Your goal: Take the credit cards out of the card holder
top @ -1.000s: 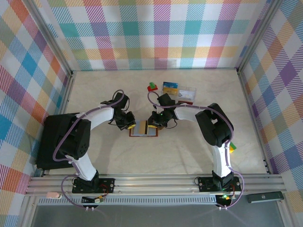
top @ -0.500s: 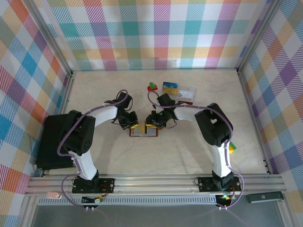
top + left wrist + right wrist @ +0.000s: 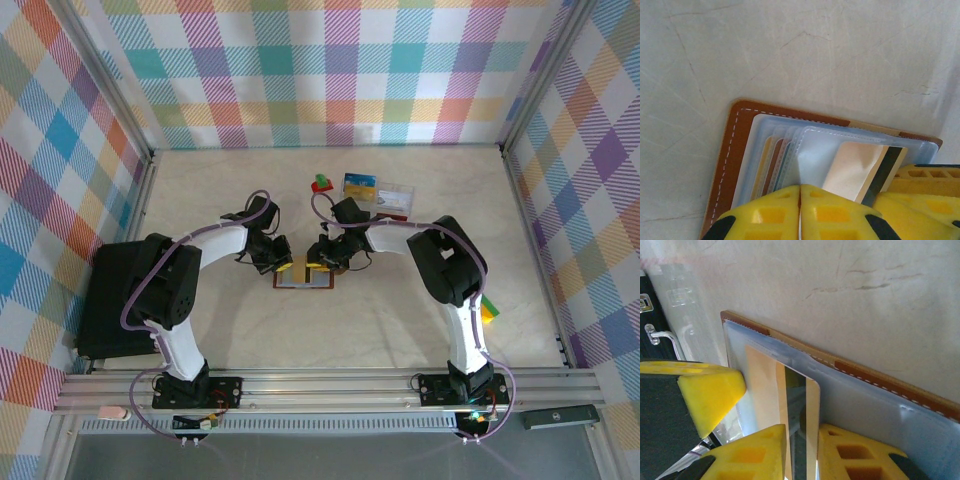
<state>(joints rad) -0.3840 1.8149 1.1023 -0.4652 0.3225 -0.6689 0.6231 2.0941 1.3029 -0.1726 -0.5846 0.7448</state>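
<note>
The card holder (image 3: 303, 281), brown with white stitching and clear, soft plastic sleeves, lies open and flat mid-worktop (image 3: 400, 320). At its 10 o'clock corner the left claw (image 3: 800, 192) presses on the sleeves, its blocky yellow fingers fully together. At 2 o'clock the right claw (image 3: 801, 432) stands narrowly parted over a glossy tan credit card (image 3: 762, 390) with a dark stripe

Open and flat mid-table: card holder (image 3: 303, 277), reddish-brown border, white stitching, bluish clear sleeves inside. Partly out of a sleeve: pale yellow credit card (image 3: 796, 405), dark stripe lengthwise. Other coloured edges tucked in overlapping sleeves.
</note>
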